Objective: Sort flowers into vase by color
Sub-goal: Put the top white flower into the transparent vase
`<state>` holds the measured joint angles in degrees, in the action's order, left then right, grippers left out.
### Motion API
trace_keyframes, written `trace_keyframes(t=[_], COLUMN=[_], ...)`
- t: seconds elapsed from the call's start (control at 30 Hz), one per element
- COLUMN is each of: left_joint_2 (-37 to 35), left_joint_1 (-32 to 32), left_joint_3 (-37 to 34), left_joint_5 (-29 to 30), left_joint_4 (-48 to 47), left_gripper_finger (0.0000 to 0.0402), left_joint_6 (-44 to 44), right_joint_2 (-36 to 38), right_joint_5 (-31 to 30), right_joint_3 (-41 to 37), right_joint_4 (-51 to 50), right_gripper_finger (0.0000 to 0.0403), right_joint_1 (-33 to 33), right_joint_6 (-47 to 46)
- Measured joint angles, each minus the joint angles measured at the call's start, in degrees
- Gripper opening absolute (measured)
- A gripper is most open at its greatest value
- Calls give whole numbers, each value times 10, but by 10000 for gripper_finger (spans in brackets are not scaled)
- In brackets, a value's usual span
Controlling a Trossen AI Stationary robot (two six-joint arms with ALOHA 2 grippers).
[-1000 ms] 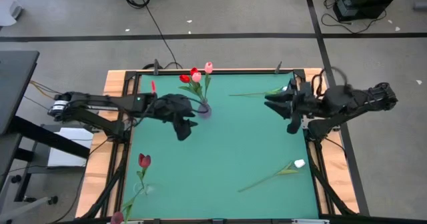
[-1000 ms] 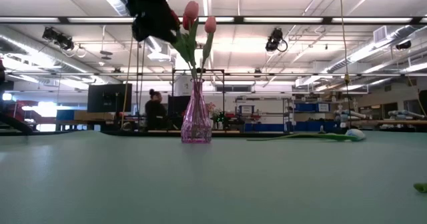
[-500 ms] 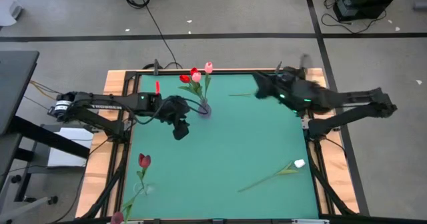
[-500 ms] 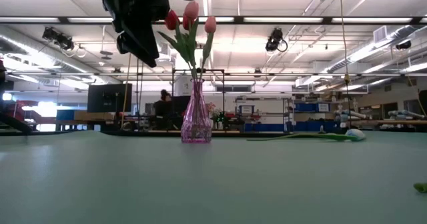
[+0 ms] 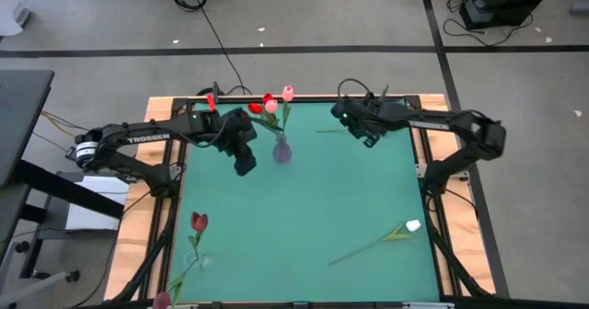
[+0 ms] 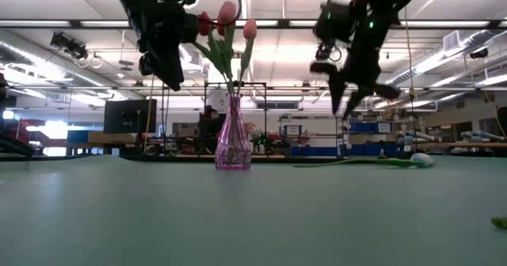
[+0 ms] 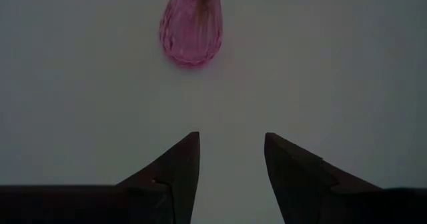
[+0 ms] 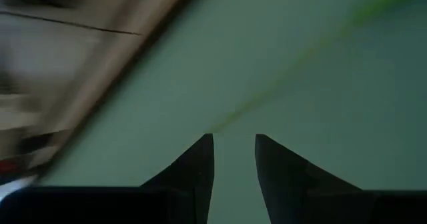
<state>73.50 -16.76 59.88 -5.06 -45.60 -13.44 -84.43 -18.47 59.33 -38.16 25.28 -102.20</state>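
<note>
Right gripper [image 5: 354, 123], fingers apart and empty, poised over a stem [image 5: 342, 131] near the far edge — next, descend and pinch it; left gripper [image 5: 243, 162], likewise parted, waits beside the pink vase [image 5: 282, 151].

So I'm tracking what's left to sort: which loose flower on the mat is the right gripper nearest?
The flower lying by the far edge: the right gripper hovers over its stem, while the white tulip lies near the front.

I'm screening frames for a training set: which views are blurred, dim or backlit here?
Right wrist view: motion-smeared, the green stem a streak past the right gripper. Left wrist view: dim and grey, yet the pink vase and left gripper stay sharp. Low view: arms silhouetted against bright ceiling lights. High view: evenly lit.
</note>
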Motion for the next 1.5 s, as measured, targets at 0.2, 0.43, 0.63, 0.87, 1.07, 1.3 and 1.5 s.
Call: trace_keyframes(t=[0.2,0.43,0.63,0.87,1.07,1.3,1.5], left_joint_2=[0,0,0,0,0,0,0], left_joint_1=[-8,-44,-74,-109,-117,-112,-102], left_joint_3=[0,0,0,0,0,0,0], left_joint_5=[0,3,3,3,-9,-35,-106], left_joint_4=[1,3,3,4,-1,-10,-34], left_gripper_finger=[172,172,172,172,172,172,172], left_joint_6=[54,102,130,147,143,135,162], right_joint_2=[-70,-120,-145,-181,-181,-155,-93], right_joint_5=[84,132,155,156,141,123,109], right_joint_3=[0,0,0,2,1,0,0], right_joint_4=[-35,-34,-28,-25,-26,15,57], right_gripper_finger=[119,119,119,117,68,20,10], right_joint_1=[88,167,193,201,200,179,133], right_joint_6=[-3,-15,-26,-26,6,95,160])
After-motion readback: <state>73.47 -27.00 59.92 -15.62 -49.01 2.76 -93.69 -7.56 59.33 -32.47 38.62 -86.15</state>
